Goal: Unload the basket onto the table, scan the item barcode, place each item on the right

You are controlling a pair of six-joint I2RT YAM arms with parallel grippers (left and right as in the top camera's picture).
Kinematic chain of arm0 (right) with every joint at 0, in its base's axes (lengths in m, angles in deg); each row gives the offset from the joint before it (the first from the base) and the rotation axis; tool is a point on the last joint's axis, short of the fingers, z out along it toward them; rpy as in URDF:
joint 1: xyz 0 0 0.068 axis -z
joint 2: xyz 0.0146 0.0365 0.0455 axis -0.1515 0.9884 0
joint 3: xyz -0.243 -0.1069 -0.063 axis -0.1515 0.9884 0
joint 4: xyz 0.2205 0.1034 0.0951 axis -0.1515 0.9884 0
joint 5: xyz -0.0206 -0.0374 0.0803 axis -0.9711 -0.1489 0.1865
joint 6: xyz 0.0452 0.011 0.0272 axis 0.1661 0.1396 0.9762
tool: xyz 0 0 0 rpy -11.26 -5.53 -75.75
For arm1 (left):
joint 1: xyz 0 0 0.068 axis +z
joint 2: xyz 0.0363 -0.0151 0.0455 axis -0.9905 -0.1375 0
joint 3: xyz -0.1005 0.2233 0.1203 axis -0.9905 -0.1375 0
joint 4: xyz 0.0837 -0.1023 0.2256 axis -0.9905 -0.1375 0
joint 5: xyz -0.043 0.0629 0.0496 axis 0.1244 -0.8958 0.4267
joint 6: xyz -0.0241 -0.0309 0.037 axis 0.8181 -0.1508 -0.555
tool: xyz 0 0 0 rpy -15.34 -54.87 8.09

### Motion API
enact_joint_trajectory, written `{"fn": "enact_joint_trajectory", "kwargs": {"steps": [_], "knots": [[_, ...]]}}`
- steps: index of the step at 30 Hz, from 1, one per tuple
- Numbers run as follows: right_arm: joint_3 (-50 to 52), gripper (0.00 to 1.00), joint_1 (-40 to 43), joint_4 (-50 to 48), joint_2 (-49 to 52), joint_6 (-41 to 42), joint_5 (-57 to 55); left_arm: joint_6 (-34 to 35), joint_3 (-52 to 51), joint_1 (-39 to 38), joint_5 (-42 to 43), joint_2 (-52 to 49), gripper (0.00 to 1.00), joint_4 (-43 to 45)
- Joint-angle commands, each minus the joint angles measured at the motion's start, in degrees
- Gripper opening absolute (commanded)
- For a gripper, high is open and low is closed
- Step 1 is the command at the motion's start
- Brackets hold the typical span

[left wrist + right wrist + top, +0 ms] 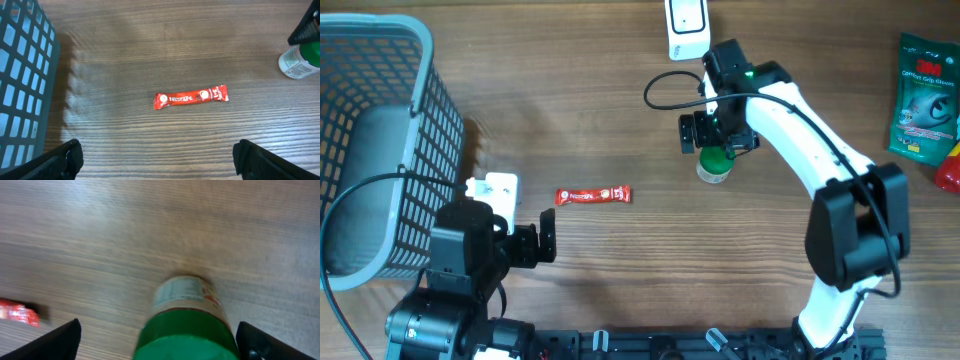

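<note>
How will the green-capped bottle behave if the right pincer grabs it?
Probably rigid: the green-capped bottle looks like hard plastic. Upright and narrow, it may tip if nudged off-centre. Once down, its round body would likely roll.

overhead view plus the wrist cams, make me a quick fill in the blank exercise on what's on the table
1. The red foil coffee sachet lying flat on the wooden table bears the brand name ____.
2. The small white-labelled bottle under the right gripper has a ____ cap.
3. The grey plastic mesh basket stands at the ____ edge of the overhead view.
4. The left gripper holds nothing, and its jaws are ____.

Missing words: Nescafe; green; left; open.
</note>
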Motion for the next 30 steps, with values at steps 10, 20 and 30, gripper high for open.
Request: {"fn": "enact_joint_trajectory", "kwargs": {"steps": [10,20,30], "knots": [[-3.3,0.91,0.0,4.0,6.7,-0.9,-2.5,0.5,-0.3,-0.3,0.3,0.3,1.00,0.2],[-3.0,0.85,0.1,5.7,10.0,-0.7,-2.4,0.5,-0.3,-0.3,0.3,0.3,1.00,0.2],[0.8,0.73,0.1,2.0,10.4,1.9,-2.5,0.5,-0.3,-0.3,0.3,0.3,1.00,0.2]]}}
